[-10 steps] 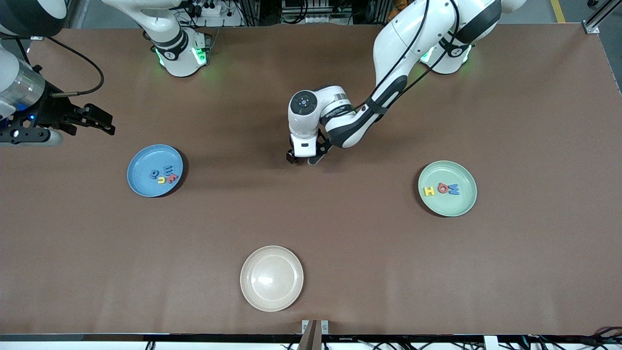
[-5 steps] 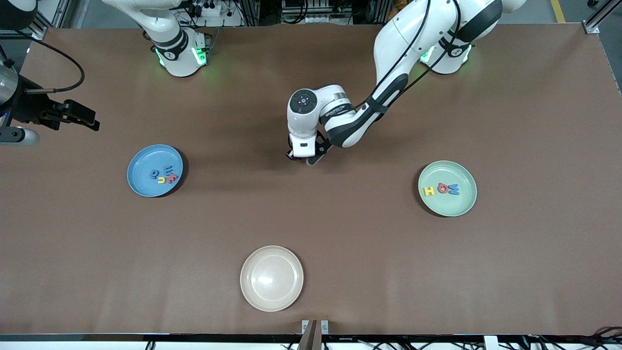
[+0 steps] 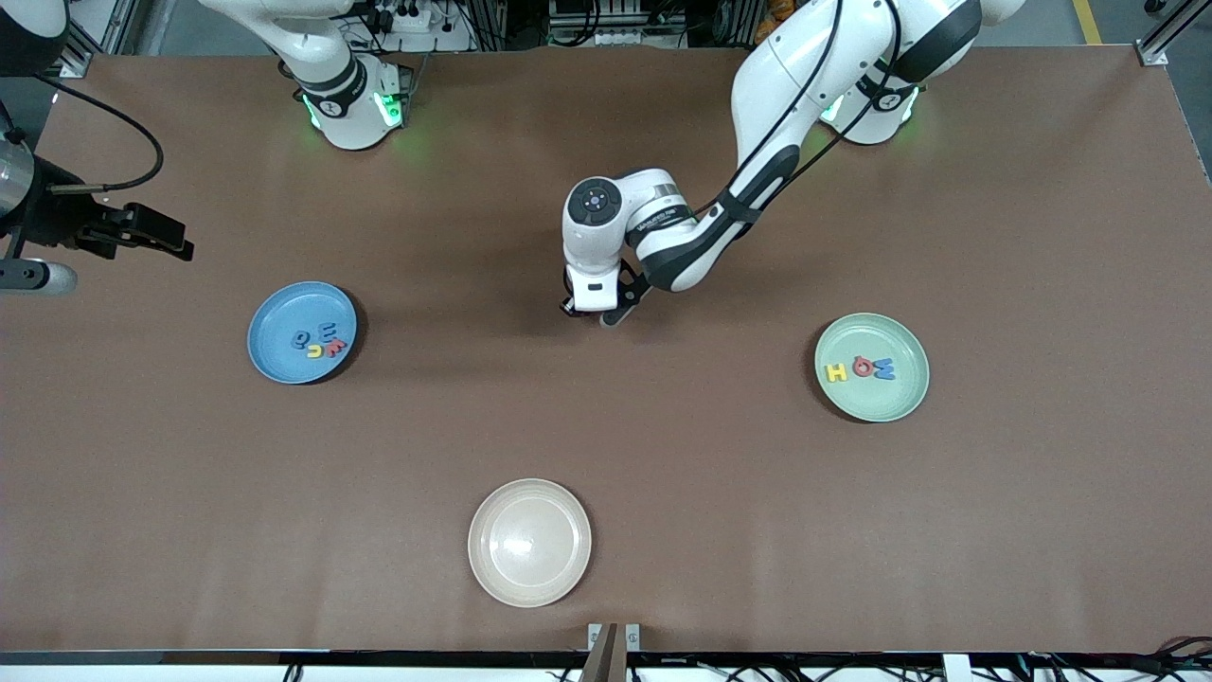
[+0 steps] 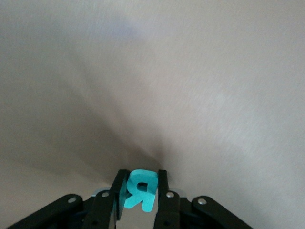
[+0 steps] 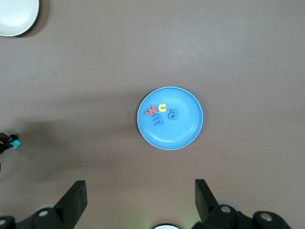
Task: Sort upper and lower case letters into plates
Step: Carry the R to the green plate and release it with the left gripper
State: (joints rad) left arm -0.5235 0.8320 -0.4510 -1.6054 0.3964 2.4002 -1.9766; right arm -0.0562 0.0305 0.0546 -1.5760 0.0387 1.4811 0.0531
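Note:
My left gripper (image 3: 589, 312) is shut on a teal letter R (image 4: 139, 190), low over the bare table between the two plates; in the left wrist view its fingers (image 4: 162, 191) clamp the letter's sides. The blue plate (image 3: 275, 313) toward the right arm's end holds several letters (image 3: 324, 339) in blue, yellow and red. The mint green plate (image 3: 876, 403) toward the left arm's end holds a yellow H, a red letter and a blue M (image 3: 861, 368). My right gripper (image 3: 156, 233) is open and empty, high near the table's edge; its view shows the blue plate (image 5: 181, 131).
A cream-beige plate (image 3: 529, 542) stands empty nearer the front camera than both other plates; it also shows in the right wrist view (image 5: 14, 16). The arms' bases stand along the table's back edge.
My right gripper has pulled away from the blue plate toward the table's edge, then held still. My left gripper has barely shifted, but has just closed on the teal R.

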